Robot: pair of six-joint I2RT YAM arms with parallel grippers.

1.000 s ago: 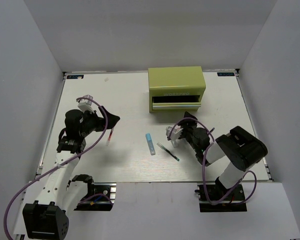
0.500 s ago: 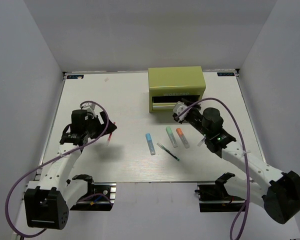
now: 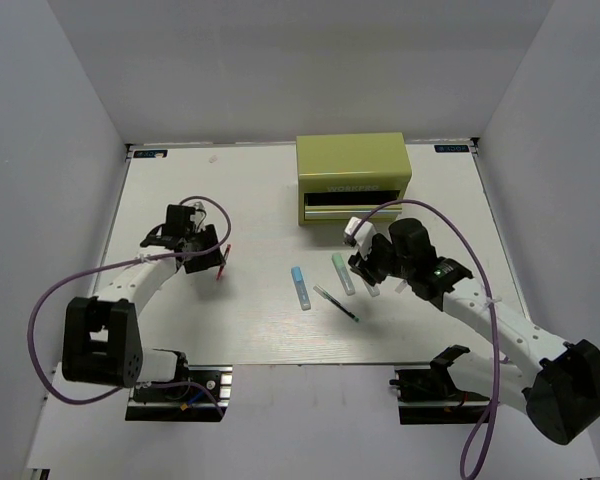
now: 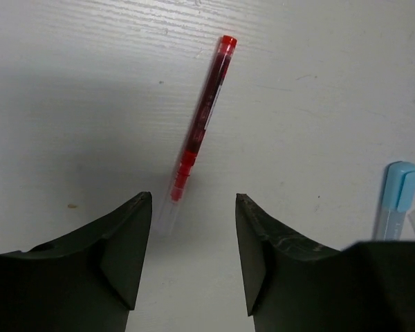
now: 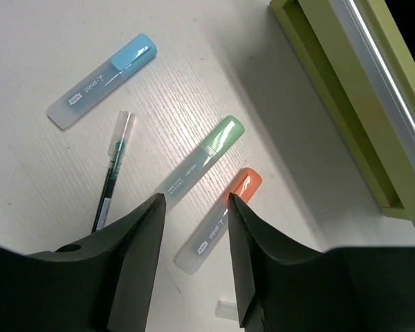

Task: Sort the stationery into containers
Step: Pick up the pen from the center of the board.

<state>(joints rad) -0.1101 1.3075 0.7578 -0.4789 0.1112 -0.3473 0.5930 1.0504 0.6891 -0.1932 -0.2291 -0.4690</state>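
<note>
Left gripper (image 4: 192, 206), jaws spread and empty, hovers over the red pen (image 4: 201, 124) at left of centre in the overhead view. Right gripper (image 5: 195, 202), likewise open and empty, hangs above the green marker (image 5: 202, 162) and orange marker (image 5: 222, 224), just below the olive tool chest (image 3: 352, 172), which has one drawer ajar.

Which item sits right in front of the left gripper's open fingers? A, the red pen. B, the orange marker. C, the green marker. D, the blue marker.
A: in the left wrist view the red pen has its near end between the fingers of the open left gripper.
</note>
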